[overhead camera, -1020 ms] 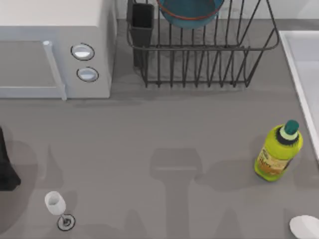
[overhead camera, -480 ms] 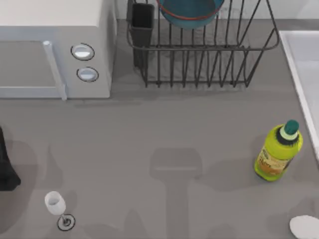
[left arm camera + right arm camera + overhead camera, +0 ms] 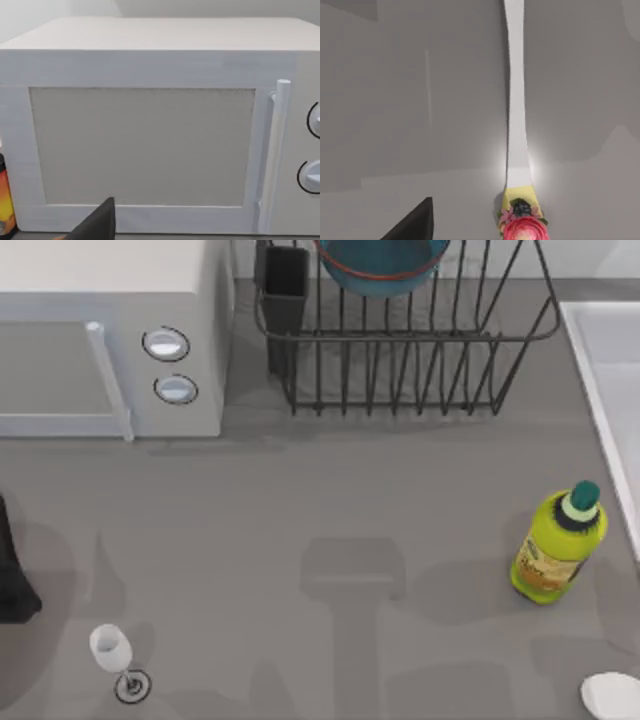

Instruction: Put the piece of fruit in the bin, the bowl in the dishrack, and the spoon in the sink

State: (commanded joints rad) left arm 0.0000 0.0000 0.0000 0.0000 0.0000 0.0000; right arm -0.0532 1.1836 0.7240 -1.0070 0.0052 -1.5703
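Right gripper [image 3: 415, 225], grip state impossible to tell, hangs over the spoon [image 3: 516, 100] lying flat at the table's lower right, presumably aligning with its handle for transfer to the sink [image 3: 600, 360]; left arm [image 3: 15, 580] idles at the table's left edge.

White microwave [image 3: 110, 340], wine glass [image 3: 112, 651], green bottle [image 3: 558, 546], grey table [image 3: 330, 500]

l end effector [image 3: 95, 225] & r end effector [image 3: 412, 222] — dark fingertips showing.
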